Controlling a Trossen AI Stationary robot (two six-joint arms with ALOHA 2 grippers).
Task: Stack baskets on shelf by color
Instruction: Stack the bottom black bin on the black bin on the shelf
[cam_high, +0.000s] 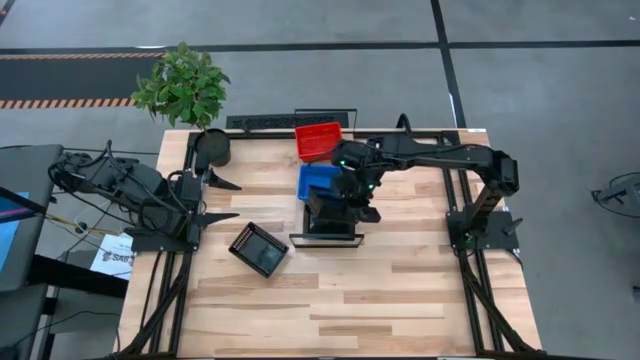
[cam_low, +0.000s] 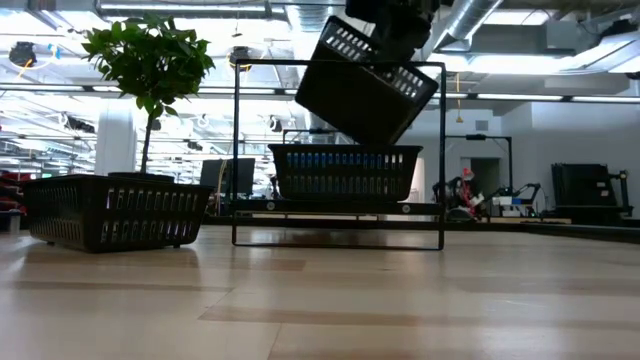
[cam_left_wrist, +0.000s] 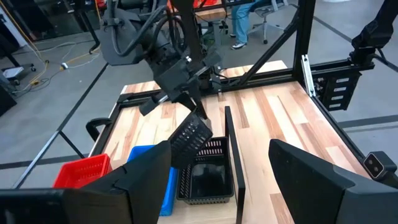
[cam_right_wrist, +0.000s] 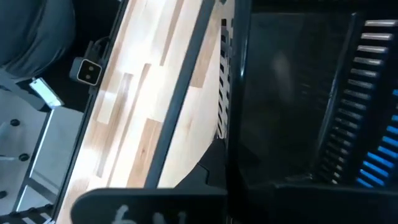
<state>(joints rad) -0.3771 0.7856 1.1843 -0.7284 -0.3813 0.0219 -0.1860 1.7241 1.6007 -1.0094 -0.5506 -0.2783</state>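
Right claw (cam_left_wrist: 194, 118), clamped on a tilted black basket (cam_low: 366, 80), hangs above the stacked black basket (cam_left_wrist: 204, 177), which needs levelling and lowering in.

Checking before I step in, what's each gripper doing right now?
Left gripper: open, empty, waiting at the table's left side.
Right gripper: shut on a black basket, held tilted in the air above another black basket on the shelf.

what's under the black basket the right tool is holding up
Another black basket sits on the shelf directly below the tilted black basket held by the right tool. A blue basket sits beside it. Whether more baskets lie underneath is hidden.
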